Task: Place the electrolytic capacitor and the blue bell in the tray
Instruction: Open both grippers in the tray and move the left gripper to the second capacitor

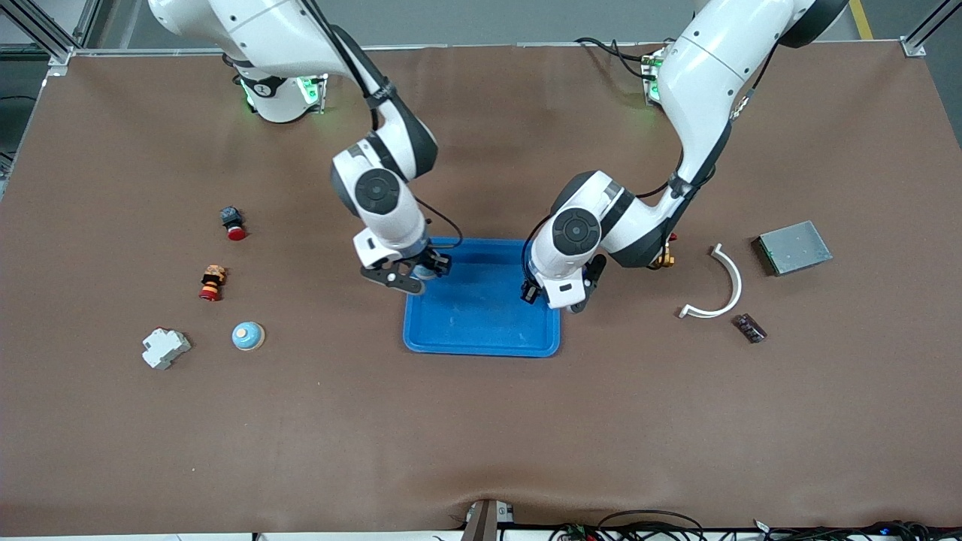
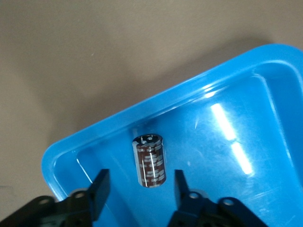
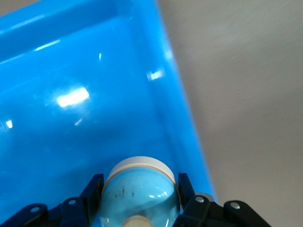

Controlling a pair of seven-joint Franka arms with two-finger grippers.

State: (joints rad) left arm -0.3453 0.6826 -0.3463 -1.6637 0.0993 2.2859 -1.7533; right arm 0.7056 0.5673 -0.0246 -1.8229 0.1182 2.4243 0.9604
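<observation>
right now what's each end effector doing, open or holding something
Left end effector: open over the tray, electrolytic capacitor lying free in it.
Right end effector: shut on the blue bell, over the tray.

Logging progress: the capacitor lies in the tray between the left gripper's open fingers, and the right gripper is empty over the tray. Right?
Not quite. The right gripper holds the blue bell over the tray, as the right wrist view shows. The rest stands.
</observation>
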